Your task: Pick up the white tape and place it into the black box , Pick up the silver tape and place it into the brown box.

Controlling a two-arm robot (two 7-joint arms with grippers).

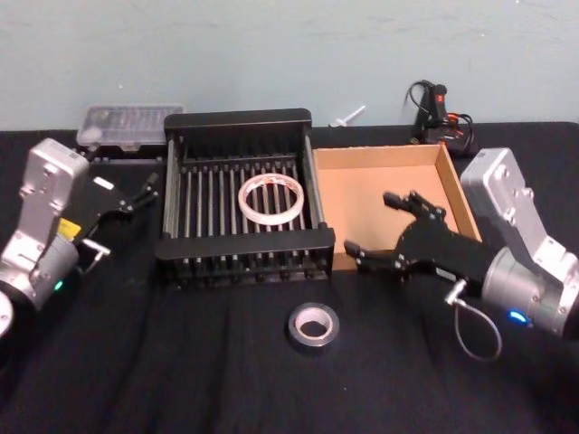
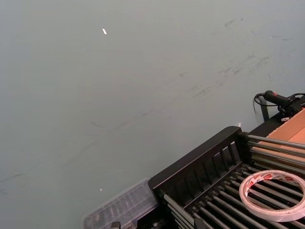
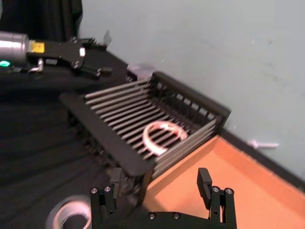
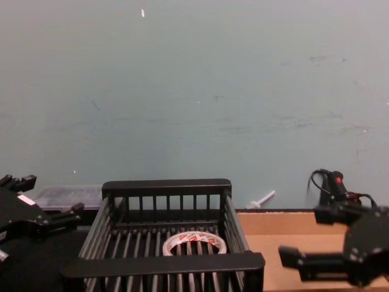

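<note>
White tape (image 1: 270, 201) already lies in the black box (image 1: 237, 123). Swing the open right pincer (image 1: 387, 231) toward seven o'clock, centre over the silver tape (image 1: 313, 325), then descend; the left pincer (image 1: 122, 210), open, waits.

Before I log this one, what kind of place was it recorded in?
Probably a lab or workshop bench set up for robot trials: a table under black cloth against a bare, scuffed wall, with a clear parts case and a cabled hand tool at the back.

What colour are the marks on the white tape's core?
Red, printed on the white tape, clearest in the left wrist view.
</note>
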